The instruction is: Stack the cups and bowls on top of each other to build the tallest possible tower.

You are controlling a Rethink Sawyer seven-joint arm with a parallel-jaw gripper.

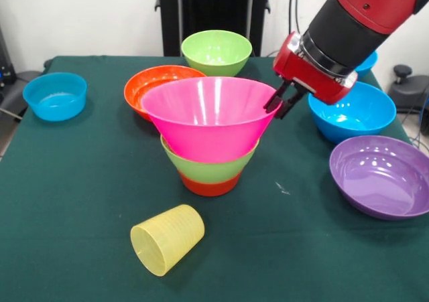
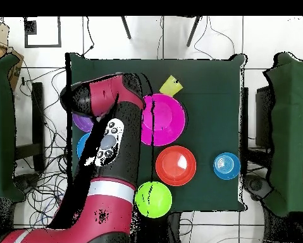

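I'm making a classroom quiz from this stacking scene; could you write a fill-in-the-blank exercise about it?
1. The translucent pale-yellow plastic tumbler lies on its ____ on the green table.
2. The bottom bowl of the tower is coloured ____.
3. The gripper hangs beside the rim of the big ____ bowl.
4. The wide glossy bowl nearest the large blue bowl is ____.

Missing words: side; orange; pink; purple

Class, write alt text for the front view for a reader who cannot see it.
A red gripper reaches the rim of a big pink bowl stacked on a lime green bowl and a small orange bowl. A yellow cup lies on its side on the green table.
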